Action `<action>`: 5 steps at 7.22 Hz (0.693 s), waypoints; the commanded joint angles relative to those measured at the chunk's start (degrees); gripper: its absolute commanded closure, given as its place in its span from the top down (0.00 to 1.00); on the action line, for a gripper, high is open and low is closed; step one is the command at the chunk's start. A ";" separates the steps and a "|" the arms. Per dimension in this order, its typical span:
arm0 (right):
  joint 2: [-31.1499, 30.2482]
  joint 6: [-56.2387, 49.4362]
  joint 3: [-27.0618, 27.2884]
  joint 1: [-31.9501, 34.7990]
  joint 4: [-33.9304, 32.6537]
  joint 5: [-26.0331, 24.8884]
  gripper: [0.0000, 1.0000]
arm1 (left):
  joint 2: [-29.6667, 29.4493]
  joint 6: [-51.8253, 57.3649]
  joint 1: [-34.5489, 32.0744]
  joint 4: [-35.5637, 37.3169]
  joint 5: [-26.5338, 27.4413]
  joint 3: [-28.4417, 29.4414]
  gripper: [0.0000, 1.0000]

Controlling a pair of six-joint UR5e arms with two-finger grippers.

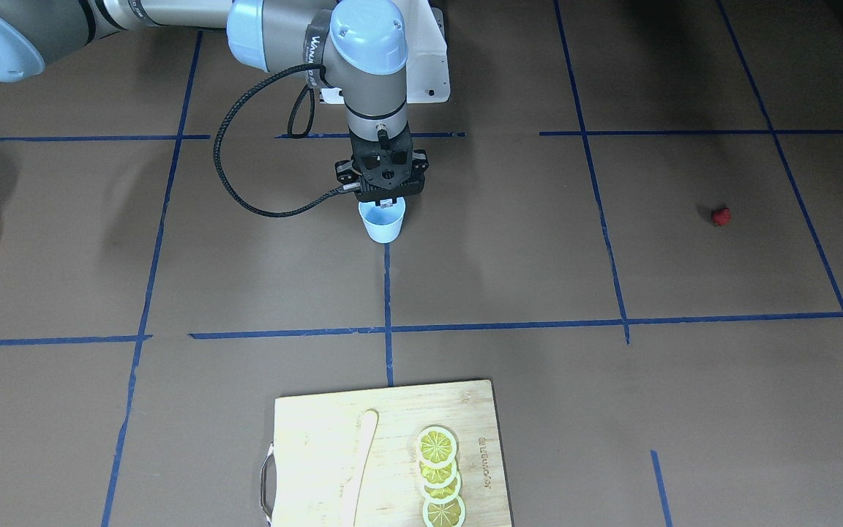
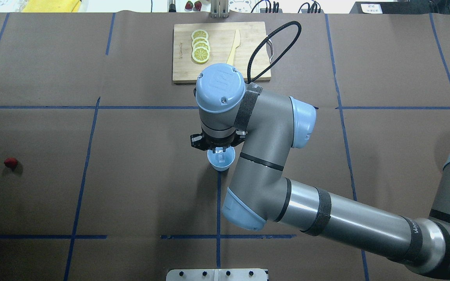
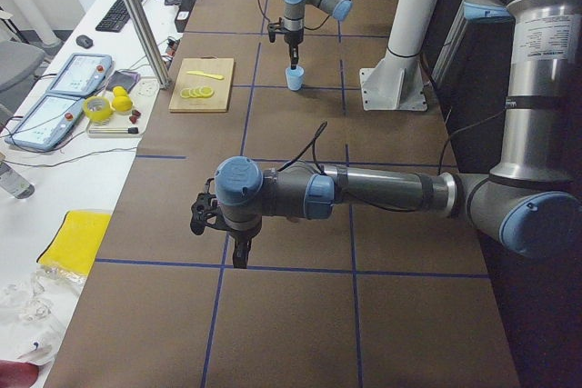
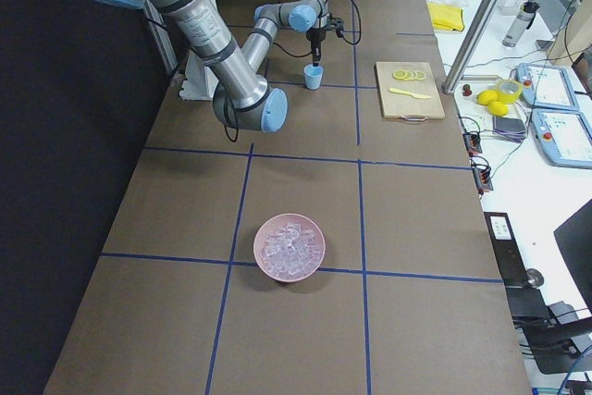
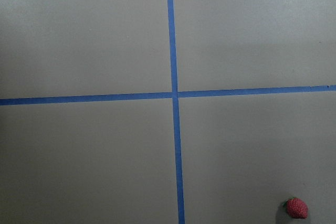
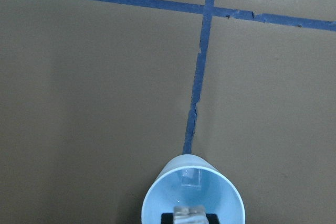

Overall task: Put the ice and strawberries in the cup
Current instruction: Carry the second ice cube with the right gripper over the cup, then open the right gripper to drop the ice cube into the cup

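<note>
Brown table (image 1: pixel 63 256): right jaws above cup (image 1: pixel 382 225), left jaws elsewhere; right jaws hold an ice cube.

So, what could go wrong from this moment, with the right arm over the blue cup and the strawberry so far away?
1. The right gripper hangs just above the rim of the cup with an ice cube between its jaws; the cube may cling to them or bounce out.
2. The cup looks light, so the jaws could tip it when they lift.
3. The strawberry is tiny and round, at the corner of the left wrist view; it may roll when grasped.
</note>
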 commanded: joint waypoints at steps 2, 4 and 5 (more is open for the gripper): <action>-0.16 -0.17 0.13 -0.04 0.07 -0.21 0.87 | -0.09 0.00 0.00 0.01 0.00 0.01 1.00; -0.07 -0.09 0.39 -0.04 0.15 -0.21 0.95 | -0.27 0.00 0.00 0.01 0.00 0.01 1.00; -0.07 -0.09 0.48 -0.04 0.07 -0.21 0.96 | -0.27 0.00 0.00 0.01 0.00 0.01 1.00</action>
